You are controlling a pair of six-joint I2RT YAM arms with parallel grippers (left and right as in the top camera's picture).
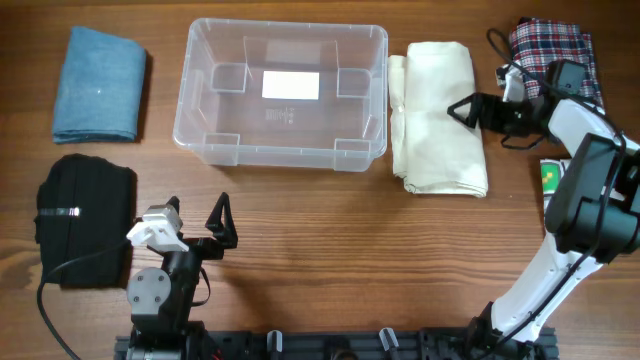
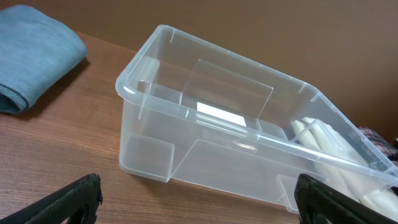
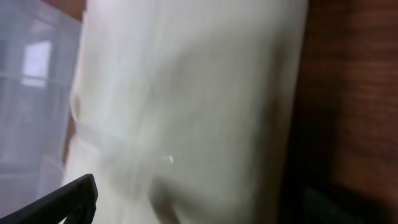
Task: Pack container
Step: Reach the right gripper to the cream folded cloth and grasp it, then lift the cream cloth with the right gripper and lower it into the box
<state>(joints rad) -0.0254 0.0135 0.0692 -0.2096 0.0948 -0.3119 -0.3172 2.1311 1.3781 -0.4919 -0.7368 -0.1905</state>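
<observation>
Container (image 1: 282,120): clear and empty, upright on the desk (image 1: 340,240), middle of the far side, white label on its base.
Cream cloth (image 1: 437,115): folded, just beside the container's right wall.
Right jaws: apart, gripping nothing, over the cream cloth's right edge.
Blue cloth (image 1: 98,85): folded, left of the container, apart from it.
Left jaws: wide apart, gripping nothing, over the middle of the desk's left half, facing the container.
Black cloth (image 1: 85,215): front left.
Plaid cloth (image 1: 545,40): far right corner.

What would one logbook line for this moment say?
container: empty | cream cloth: beside container | right end effector: open over cream cloth | left end effector: open, holding nothing
</observation>
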